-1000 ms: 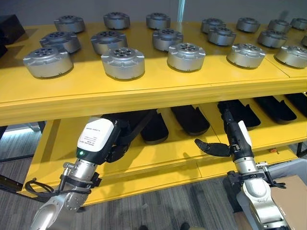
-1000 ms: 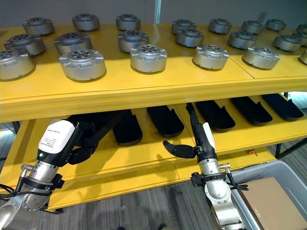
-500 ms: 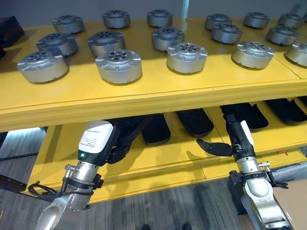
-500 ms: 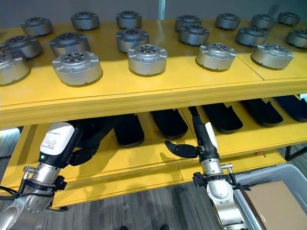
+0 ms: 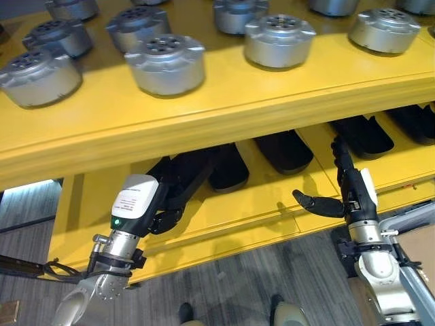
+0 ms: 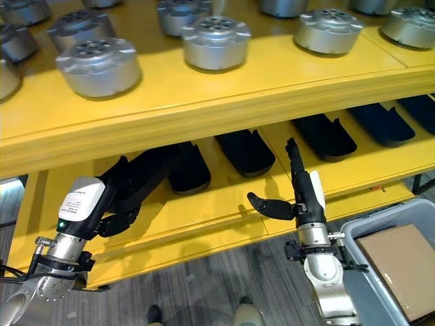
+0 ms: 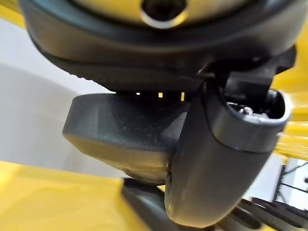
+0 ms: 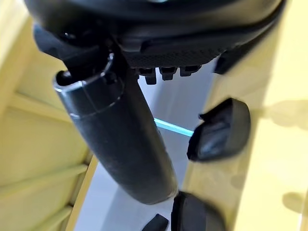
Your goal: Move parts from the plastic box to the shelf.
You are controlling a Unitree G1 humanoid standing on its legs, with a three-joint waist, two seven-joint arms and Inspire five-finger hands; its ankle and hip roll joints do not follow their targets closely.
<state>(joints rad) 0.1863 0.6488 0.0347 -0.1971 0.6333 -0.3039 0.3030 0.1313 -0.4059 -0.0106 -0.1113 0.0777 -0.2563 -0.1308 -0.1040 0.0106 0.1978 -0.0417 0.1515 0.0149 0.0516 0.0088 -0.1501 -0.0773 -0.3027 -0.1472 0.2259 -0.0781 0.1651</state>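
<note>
the right hand (image 6: 299, 193) hangs in front of the lower shelf (image 6: 224, 210) with its fingers straight and pointing toward twelve o'clock, its thumb stuck out toward nine o'clock, and nothing between them; its own wrist view confirms bare, extended digits with dark tray ends beyond. the left hand (image 5: 178, 189), at about eight o'clock in the eye views, reaches under the upper shelf (image 5: 224, 102) with its fingers closed on a black moulded tray that points toward one o'clock (the shelf's shade hides the tips). further out, more black trays (image 6: 246, 153) lie in a row along the lower shelf from ten o'clock round to three o'clock, apparently unfilled. above them the upper shelf carries many silver round motor-like parts (image 5: 165, 63), set apart from one another in rows. at five o'clock in the right eye view sits the grey plastic box (image 6: 370, 278), with a brown cardboard sheet (image 6: 401, 261) covering what lies inside, so whether any parts remain there cannot be told. judging from this, the left hand carries a black tray and the right hand is empty, and the step in hand is placing that tray on the lower shelf. the next move would call for setting the left hand's tray down beside the others without catching the lower shelf's front lip.
</note>
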